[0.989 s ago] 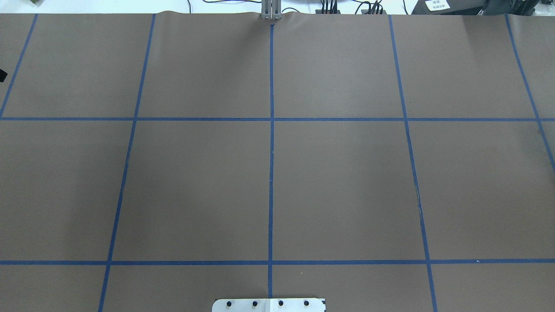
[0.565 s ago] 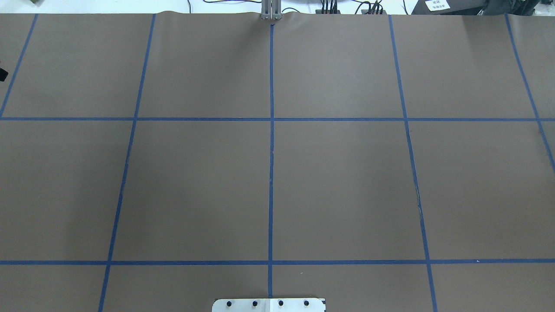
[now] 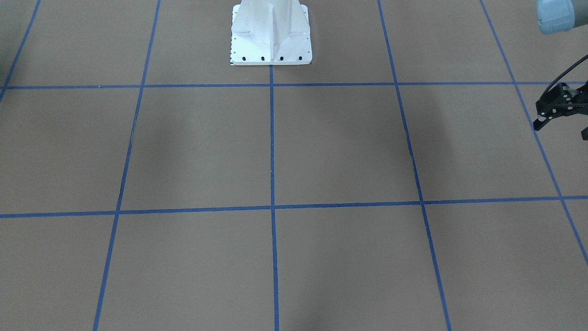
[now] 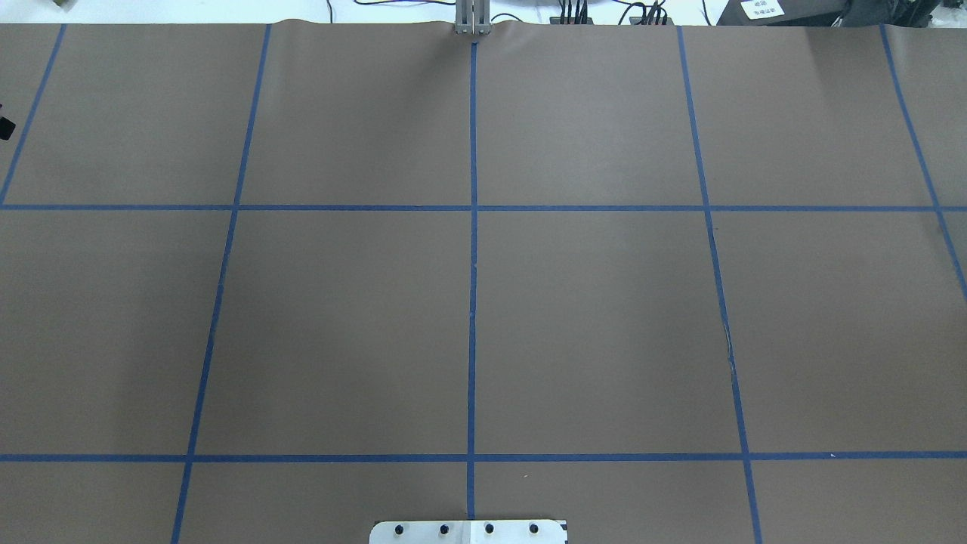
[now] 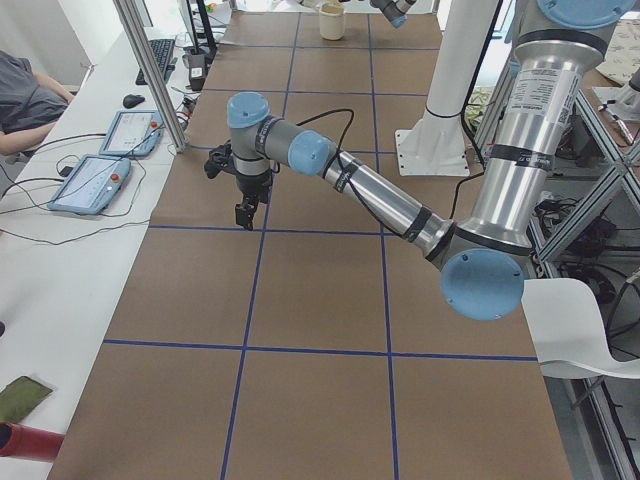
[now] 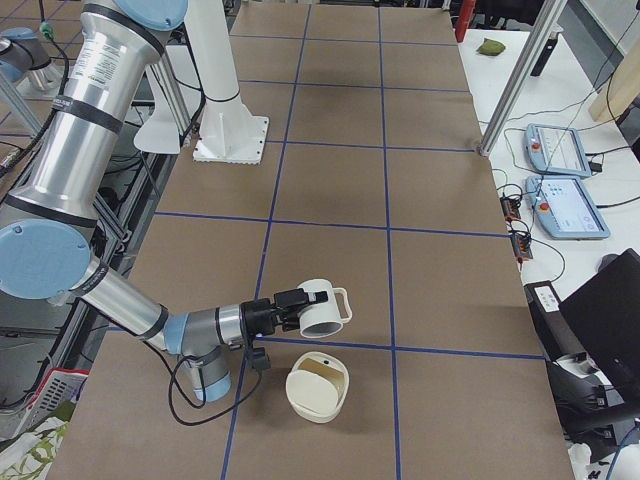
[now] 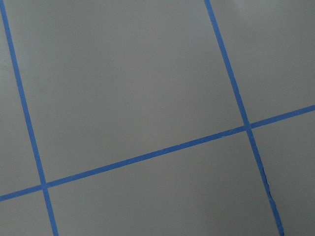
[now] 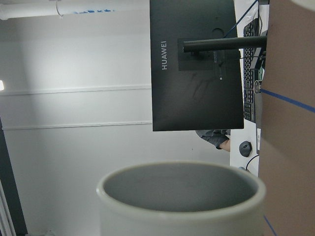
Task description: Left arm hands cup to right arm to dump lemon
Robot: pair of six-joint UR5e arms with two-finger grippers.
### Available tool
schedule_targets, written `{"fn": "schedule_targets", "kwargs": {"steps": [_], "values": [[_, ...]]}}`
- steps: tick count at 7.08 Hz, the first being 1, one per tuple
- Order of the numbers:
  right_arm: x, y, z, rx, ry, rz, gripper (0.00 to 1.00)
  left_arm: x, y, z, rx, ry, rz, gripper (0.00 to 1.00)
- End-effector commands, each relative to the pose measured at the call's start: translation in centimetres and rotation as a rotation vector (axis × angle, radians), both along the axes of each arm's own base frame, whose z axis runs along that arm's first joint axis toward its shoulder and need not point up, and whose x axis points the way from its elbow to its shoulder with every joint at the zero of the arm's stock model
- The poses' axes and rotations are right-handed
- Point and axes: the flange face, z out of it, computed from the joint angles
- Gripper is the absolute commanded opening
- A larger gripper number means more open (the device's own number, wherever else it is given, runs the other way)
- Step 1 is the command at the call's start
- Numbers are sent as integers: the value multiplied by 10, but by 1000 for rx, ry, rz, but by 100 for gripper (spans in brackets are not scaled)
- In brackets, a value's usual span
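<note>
The right arm (image 6: 95,110) reaches low over the brown surface (image 6: 440,300). Its end effector (image 6: 298,304) meets the white cup (image 6: 325,310), which is tipped on its side just above a white bowl (image 6: 318,395) — whether the fingers clamp it, I cannot tell. The left arm (image 5: 380,195) hangs its end effector (image 5: 246,210) over blue tape lines (image 4: 473,227), well apart from the cup; its grip is open and empty. Only the right wrist view shows the cup's grey inside — with a monitor (image 8: 197,64) behind.
</note>
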Motion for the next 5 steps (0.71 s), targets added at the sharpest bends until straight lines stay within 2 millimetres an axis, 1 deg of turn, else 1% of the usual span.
{"fn": "schedule_targets", "kwargs": {"steps": [1,3,5], "values": [[8,-6,-4,10,-178,20,0,-1,0,-2,3,0,-2,100],[19,-1,-2,10,-307,23,0,-1,-1,-2,2,0,-3,100],[32,6,5,-10,-483,24,0,-1,-1,-3,4,0,-3,100]]}}
